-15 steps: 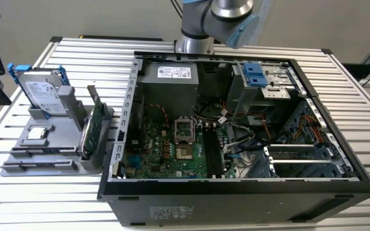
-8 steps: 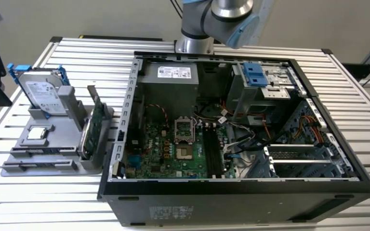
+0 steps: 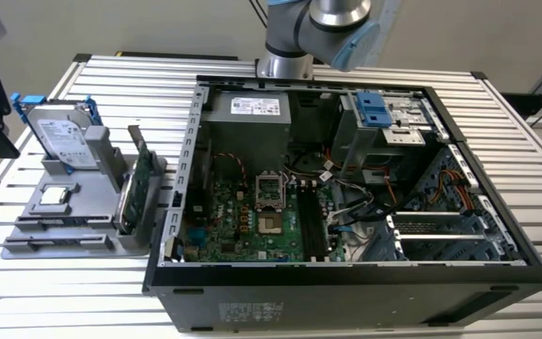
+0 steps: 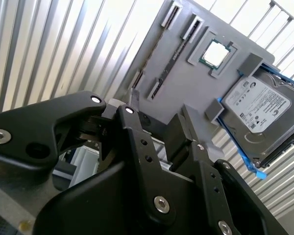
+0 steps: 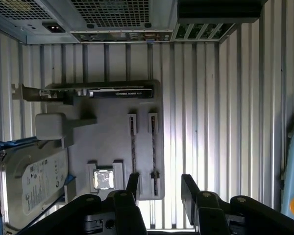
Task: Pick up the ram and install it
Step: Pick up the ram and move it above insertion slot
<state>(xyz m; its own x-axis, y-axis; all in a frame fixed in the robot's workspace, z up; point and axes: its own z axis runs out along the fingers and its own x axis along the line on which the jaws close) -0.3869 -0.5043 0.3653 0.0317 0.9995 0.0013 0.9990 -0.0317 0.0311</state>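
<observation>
Fingers spread, empty — near ram: thin dark stick, edge-on in grey holder.

This looks like a robotics lab or test cell set up for computer assembly. The counter is built of ribbed aluminium profiles, and an industrial robot arm rises from its edge. Below the end effector lies a grey moulded fixture tray. It holds loose computer parts in fitted seats: a hard drive, a processor chip and an expansion card. Beyond the tray from the end effector, a desktop computer case lies on its side with the panel off, its motherboard bare.
</observation>
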